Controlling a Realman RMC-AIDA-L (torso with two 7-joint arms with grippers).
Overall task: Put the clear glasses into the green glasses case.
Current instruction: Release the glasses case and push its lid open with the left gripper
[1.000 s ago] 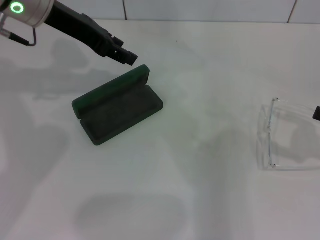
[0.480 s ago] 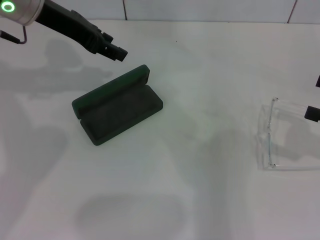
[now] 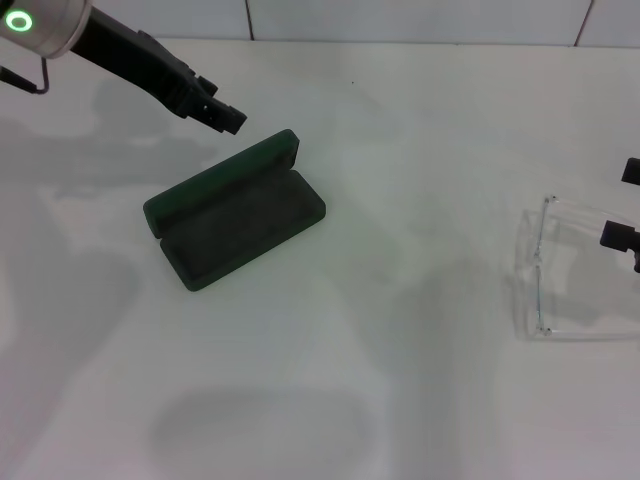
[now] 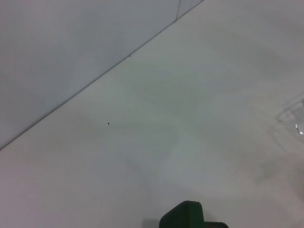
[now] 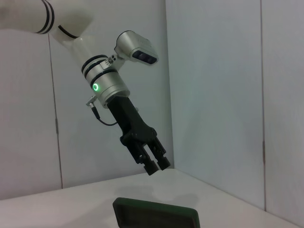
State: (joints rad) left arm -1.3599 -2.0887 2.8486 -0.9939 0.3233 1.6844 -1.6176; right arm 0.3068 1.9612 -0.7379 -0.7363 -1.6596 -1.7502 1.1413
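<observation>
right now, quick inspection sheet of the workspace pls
surface: white table, bare apart from the two items
case: green glasses case lies open, lid up, dark lining showing, nothing inside
glasses: clear glasses on the table at the robot's right, apart from the case
clutter: nothing seen
left gripper: hangs above the table just behind the case lid, holding nothing
right gripper: at the frame edge over the glasses, fingers apart
cables: thin cable loop at the left wrist
surroundings: white tiled wall behind
</observation>
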